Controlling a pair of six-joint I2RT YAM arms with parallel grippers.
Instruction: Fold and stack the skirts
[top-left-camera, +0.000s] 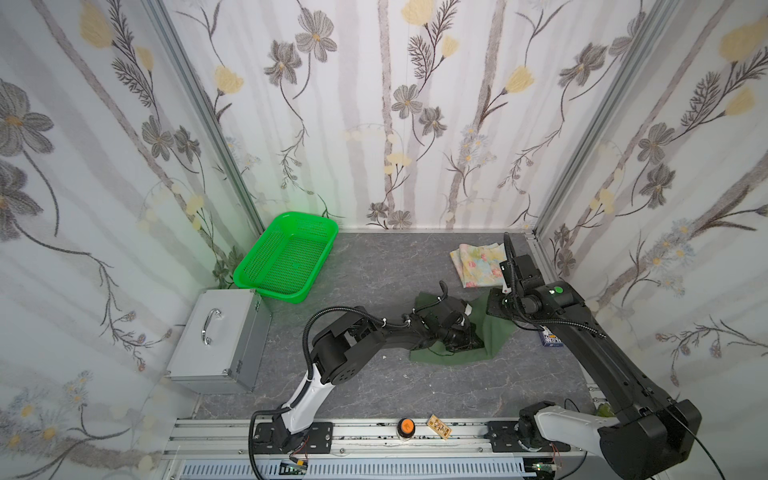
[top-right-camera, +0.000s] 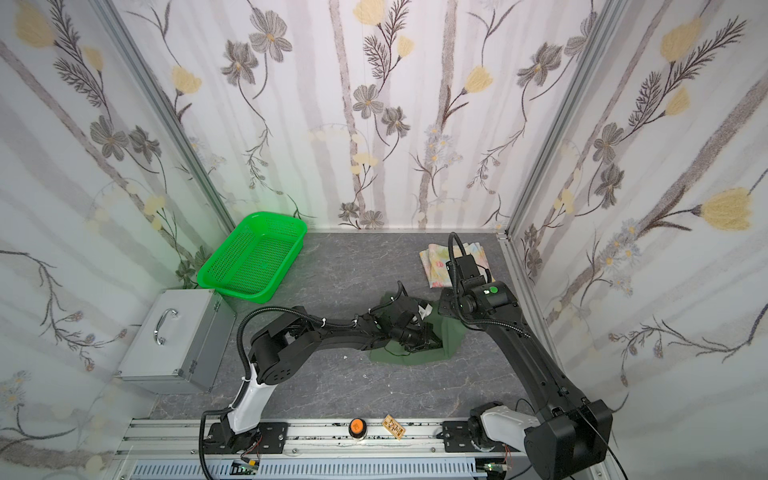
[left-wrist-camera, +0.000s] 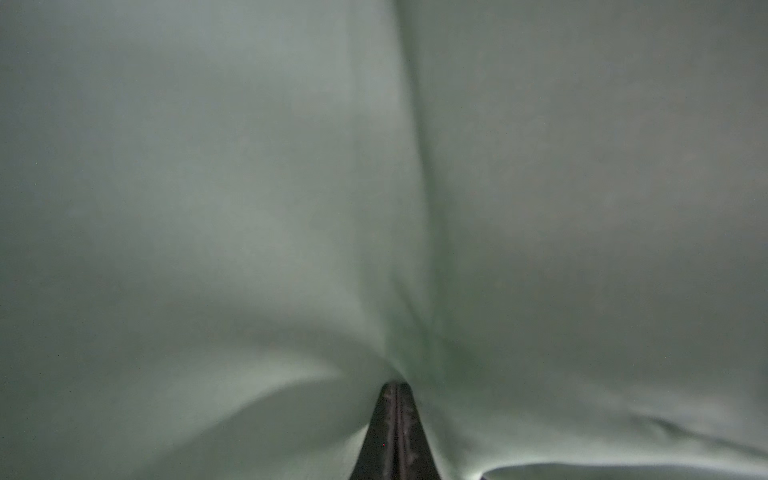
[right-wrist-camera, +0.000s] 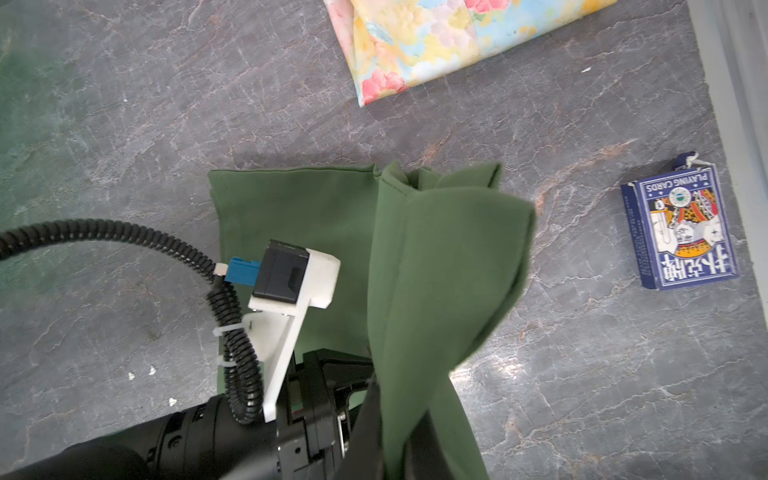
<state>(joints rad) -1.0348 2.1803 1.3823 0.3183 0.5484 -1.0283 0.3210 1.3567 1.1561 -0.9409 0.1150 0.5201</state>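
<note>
Olive cloth fills my left wrist view: my left gripper (left-wrist-camera: 395, 409) is pinched tight on the olive skirt (right-wrist-camera: 316, 216), with creases gathering at its tips. My right gripper (right-wrist-camera: 395, 436) is clamped just as tight on a raised fold of that skirt, which lies mid-table (top-left-camera: 374, 257). The floral skirt (top-left-camera: 478, 262) lies folded near the back right corner, apart from it.

Black left arm (top-left-camera: 386, 332) and right arm (top-left-camera: 590, 340) have white lower links (top-left-camera: 309, 395), ribbed black cables (top-left-camera: 328, 311).
</note>
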